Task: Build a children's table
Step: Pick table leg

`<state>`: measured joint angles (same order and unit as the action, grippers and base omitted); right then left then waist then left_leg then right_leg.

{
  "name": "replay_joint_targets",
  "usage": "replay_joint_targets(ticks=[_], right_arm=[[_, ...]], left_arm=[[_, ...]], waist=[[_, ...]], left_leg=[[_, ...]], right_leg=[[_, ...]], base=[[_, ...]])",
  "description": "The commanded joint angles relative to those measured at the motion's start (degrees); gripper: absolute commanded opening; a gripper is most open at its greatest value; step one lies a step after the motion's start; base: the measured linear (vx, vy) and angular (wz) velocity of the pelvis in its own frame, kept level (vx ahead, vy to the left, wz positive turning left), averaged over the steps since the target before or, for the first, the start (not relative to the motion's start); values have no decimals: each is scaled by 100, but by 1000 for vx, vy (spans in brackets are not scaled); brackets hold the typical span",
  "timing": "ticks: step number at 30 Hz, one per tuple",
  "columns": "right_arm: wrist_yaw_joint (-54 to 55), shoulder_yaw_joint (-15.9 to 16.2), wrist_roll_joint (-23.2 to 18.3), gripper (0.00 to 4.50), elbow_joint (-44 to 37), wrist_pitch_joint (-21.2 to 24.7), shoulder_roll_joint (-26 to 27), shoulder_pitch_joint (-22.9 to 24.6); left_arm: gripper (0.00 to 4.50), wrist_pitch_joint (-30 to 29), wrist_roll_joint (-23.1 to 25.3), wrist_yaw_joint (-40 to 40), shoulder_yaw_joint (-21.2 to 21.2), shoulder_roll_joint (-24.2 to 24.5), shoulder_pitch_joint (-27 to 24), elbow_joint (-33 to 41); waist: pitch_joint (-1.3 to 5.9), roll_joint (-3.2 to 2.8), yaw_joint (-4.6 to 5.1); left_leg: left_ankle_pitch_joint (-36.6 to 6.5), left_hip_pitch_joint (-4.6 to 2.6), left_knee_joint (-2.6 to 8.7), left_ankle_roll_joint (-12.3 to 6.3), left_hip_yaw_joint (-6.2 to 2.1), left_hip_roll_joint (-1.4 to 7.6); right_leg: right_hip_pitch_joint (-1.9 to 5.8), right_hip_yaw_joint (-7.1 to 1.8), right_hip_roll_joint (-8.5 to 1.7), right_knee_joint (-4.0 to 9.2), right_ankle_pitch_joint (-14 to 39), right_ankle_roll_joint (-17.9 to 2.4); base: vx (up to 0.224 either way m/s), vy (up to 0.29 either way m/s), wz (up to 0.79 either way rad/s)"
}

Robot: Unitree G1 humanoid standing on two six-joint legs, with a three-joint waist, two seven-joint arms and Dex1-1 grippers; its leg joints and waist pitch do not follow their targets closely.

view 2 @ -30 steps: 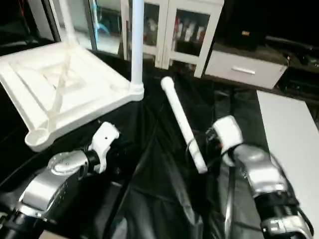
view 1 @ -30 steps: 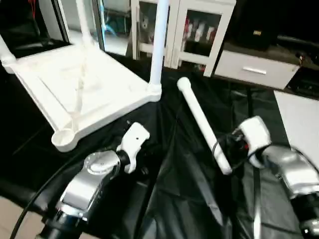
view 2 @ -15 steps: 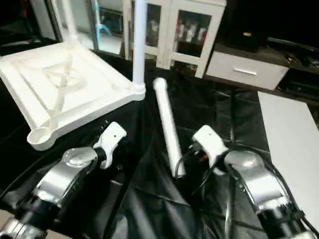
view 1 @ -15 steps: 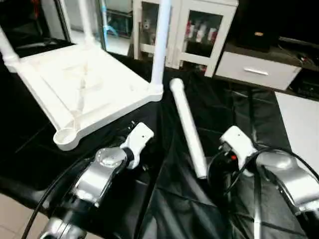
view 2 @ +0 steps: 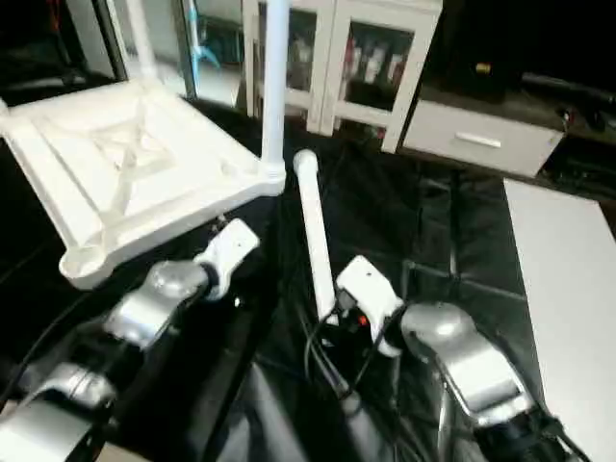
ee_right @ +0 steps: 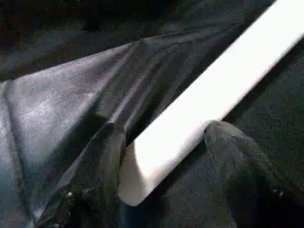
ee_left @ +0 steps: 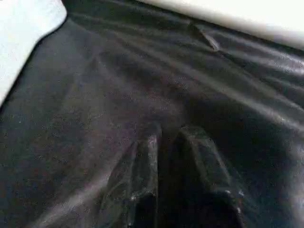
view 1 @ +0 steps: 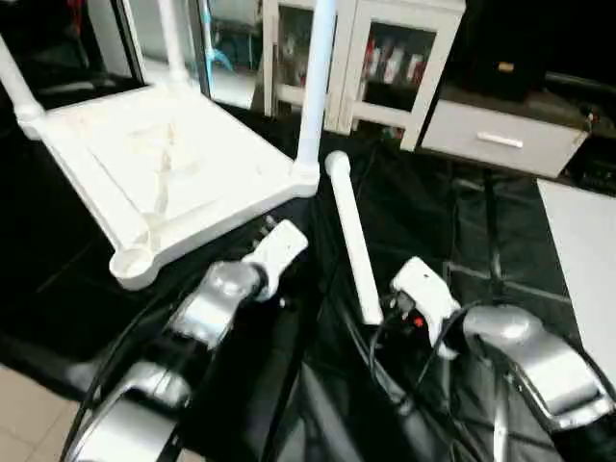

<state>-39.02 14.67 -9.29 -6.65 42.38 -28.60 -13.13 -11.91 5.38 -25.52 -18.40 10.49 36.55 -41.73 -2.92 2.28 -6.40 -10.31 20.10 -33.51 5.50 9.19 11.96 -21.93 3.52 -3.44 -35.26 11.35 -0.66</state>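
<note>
The children's table top (view 1: 202, 159) lies upside down at the far left on the black cloth, ribbed underside up. Three legs stand in its corners; the nearest one (view 1: 314, 87) rises by the middle. The near corner socket (view 1: 133, 262) is bare. A loose leg (view 1: 349, 231) lies on the cloth, wide end toward the top. My right gripper (ee_right: 164, 128) is shut on its near end, one finger (ee_right: 102, 161) on each side. My left gripper (ee_left: 168, 130) hovers low over the cloth beside the top's near edge, fingers almost together with nothing between them.
A white glass-door cabinet (view 1: 385, 58) and a white drawer unit (view 1: 500, 140) stand behind the table. A white board (view 1: 589, 241) lies at the right edge. The black cloth (view 1: 462, 221) is wrinkled. Black cables (view 1: 385, 371) loop under my right wrist.
My right gripper has drawn the loose leg's near end leftward, swinging the leg more upright in the view. My left arm has reached forward toward the top's edge. The head camera has shifted.
</note>
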Motion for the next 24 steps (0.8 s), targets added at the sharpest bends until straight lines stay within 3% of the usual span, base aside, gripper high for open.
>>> replay_joint_targets(ticks=[1, 4, 6, 7, 9, 10, 11, 14, 15, 21, 24], right_arm=[[114, -514, -207, 292, -131, 188, -30, -139], [70, -963, -550, 292, -228, 449, -1, -243], [55, -1087, -649, 292, -259, 522, 4, -262], [31, -1399, -854, 292, -234, 634, -33, -347], [58, -1470, -765, 292, -146, 591, -168, -388], [110, -1350, -524, 292, -14, 469, -322, -387], [162, -1019, -76, 292, 174, 202, -580, -347], [135, -604, 322, 292, 318, -36, -794, -265], [184, -387, 490, 292, 358, -118, -799, -249], [290, -109, 467, 292, 369, -62, -523, -285], [264, -78, 268, 292, 431, -125, -102, -380]], left_arm=[[92, 144, -91, -36, 100, -133, 97, -130], [92, 349, -193, -98, 246, -266, 234, -340], [92, 403, -203, -119, 262, -297, 272, -417], [92, 540, -205, -131, 293, -361, 403, -656], [92, 643, -198, -129, 310, -404, 503, -827], [92, 709, -189, -133, 322, -431, 559, -906], [92, 802, -193, -170, 332, -485, 630, -988], [92, 917, -197, -276, 319, -595, 718, -1089], [92, 985, -185, -380, 278, -697, 773, -1169], [92, 1195, -99, -466, 215, -1057, 979, -1642], [92, 1338, 19, -352, 169, -1305, 1079, -2023]], waist=[[357, -58, -8], [364, -51, -9], [369, -59, -10], [375, -66, -12], [379, -66, -12], [378, -73, -11], [378, -77, -18], [376, -58, 0], [375, -27, 11], [359, -15, 49], [353, -6, 84]], left_leg=[[-1099, -31, 372, 28, -20, 119], [-1050, -25, 361, -1, -18, 110], [-999, -31, 358, -35, -18, 109], [-962, -33, 352, -59, -19, 108], [-870, -20, 344, -55, -19, 100], [-844, -13, 342, -55, -18, 97], [-816, -21, 334, -30, -15, 102], [-830, -6, 325, -42, -1, 79], [-842, -6, 323, -72, 4, 82], [-915, -7, 330, -215, -4, 101], [-952, 9, 332, -248, -3, 81]], right_leg=[[272, -285, -435, 437, 812, -940], [289, -281, -426, 428, 666, -1001], [296, -282, -422, 424, 574, -1029], [307, -283, -422, 418, 463, -1065], [320, -281, -418, 403, 350, -1093], [327, -281, -418, 404, 330, -1095], [322, -278, -423, 411, 334, -1094], [345, -279, -420, 424, 431, -1085], [341, -282, -422, 429, 449, -1080], [325, -276, -429, 457, 673, -1115], [323, -270, -427, 474, 780, -1093]], base=[[0, 0, 0], [0, 0, 0], [0, 0, 0], [0, 0, 0], [0, 0, 0], [0, 0, 0], [0, 0, 0], [0, 0, 0], [0, 0, 0], [0, 0, 0], [0, 0, 0]])
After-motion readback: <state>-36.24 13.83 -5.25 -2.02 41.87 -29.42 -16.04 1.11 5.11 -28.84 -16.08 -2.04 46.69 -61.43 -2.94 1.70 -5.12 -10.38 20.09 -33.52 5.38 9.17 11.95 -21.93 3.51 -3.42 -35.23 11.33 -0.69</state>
